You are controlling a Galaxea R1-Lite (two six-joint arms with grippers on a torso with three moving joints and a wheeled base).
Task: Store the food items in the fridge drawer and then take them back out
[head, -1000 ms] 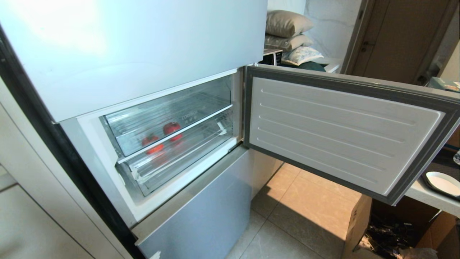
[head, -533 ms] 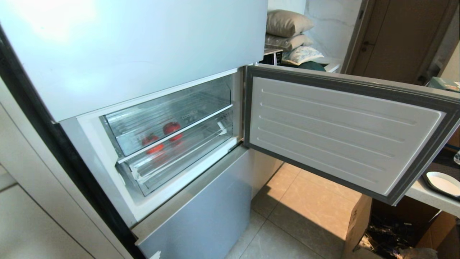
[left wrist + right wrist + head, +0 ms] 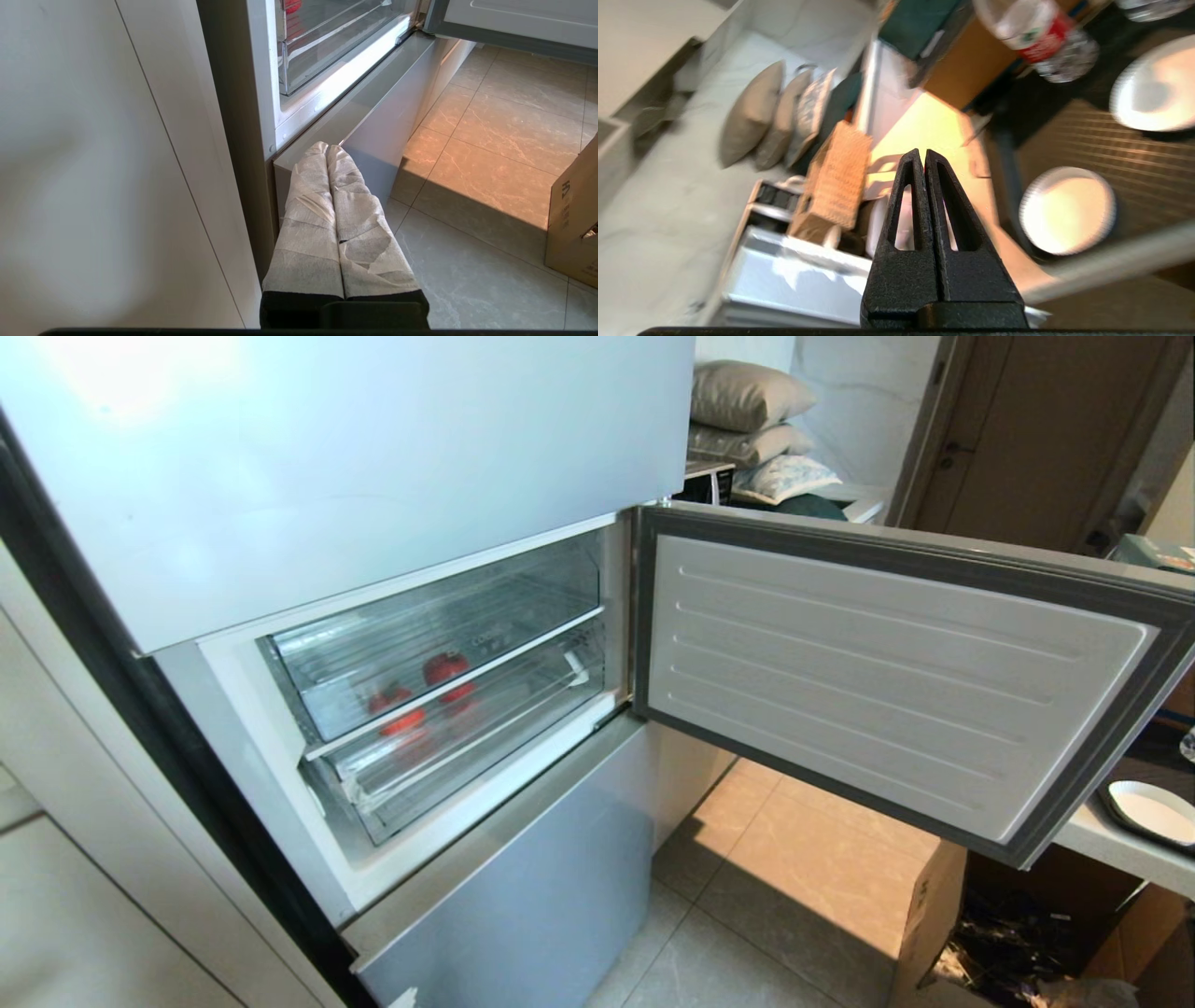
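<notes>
While both fruits (image 3: 425, 689) lie behind clear drawer fronts (image 3: 448, 658), each claw (image 3: 327, 150) (image 3: 923, 154) is closed, empty.

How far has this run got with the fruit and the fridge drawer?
Storing looks done: the tangerine and the apple lie inside the clear fridge drawer, which is pushed in behind the open fridge door. Nothing is in hand: the left claw is shut and empty near the fridge's base, and the right claw is shut and empty, facing the room. Left: pulling the drawer out and removing both fruits.
</notes>
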